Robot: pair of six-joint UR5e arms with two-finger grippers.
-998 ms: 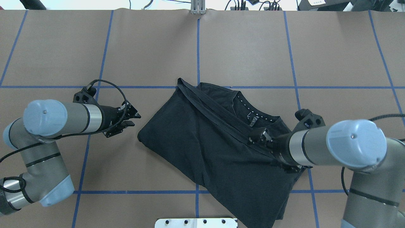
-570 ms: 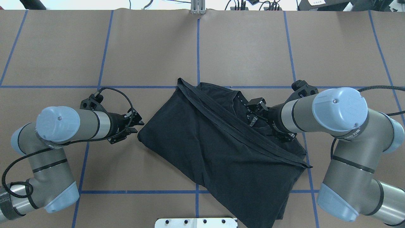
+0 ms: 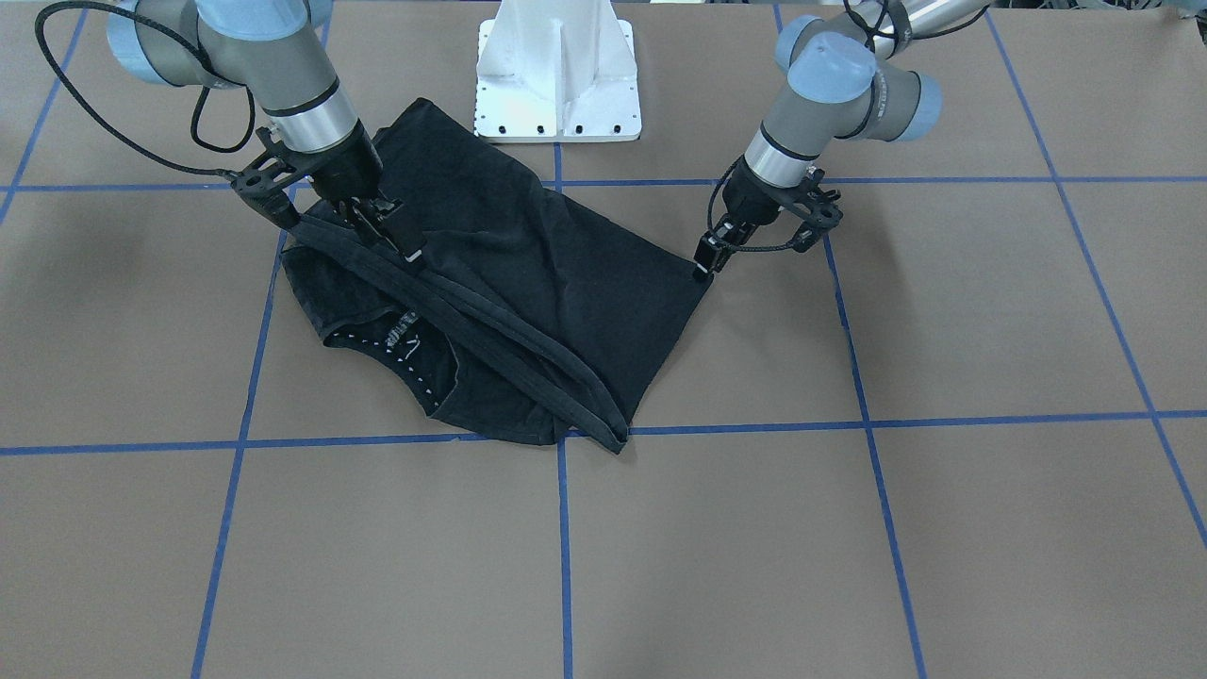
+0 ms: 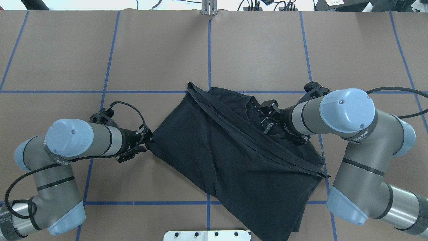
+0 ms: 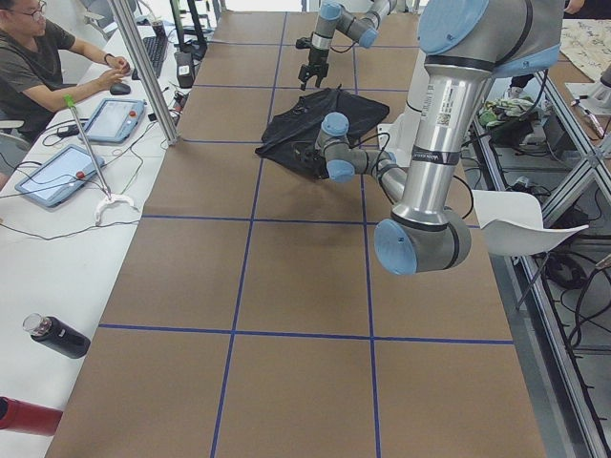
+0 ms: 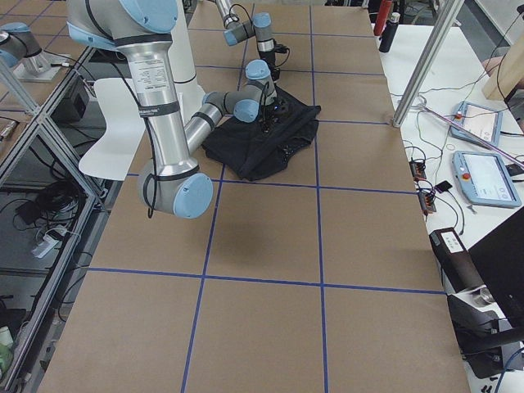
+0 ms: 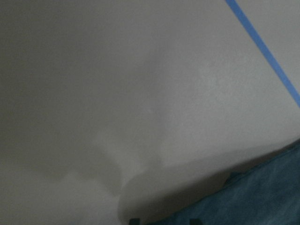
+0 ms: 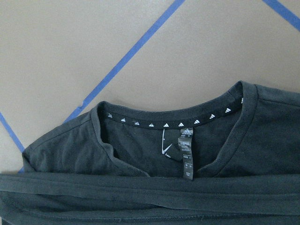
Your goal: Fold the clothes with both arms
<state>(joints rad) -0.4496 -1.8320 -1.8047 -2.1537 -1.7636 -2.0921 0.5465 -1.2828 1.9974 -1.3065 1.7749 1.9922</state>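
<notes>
The T-shirt (image 4: 227,157) lay mid-table, crumpled and half folded, with its hem band (image 4: 254,142) running diagonally across the body. The collar (image 8: 173,123) faced far-right. We had the left gripper (image 3: 702,269) right at the shirt's left corner, touching or nearly so. The wrist view was too dim and cropped, so we couldn't tell whether it had clamped. The right gripper (image 4: 269,115) hung over the collar, jaws apart and holding nothing. Our risks from here: the left pinch takes only the top layer, or shoves the corner and bunches it. The right gripper comes down near the hem band and snags that instead of the collar. If the two arms lift unevenly, the cloth drags across the table (image 4: 67,50) and the existing fold slides open.
</notes>
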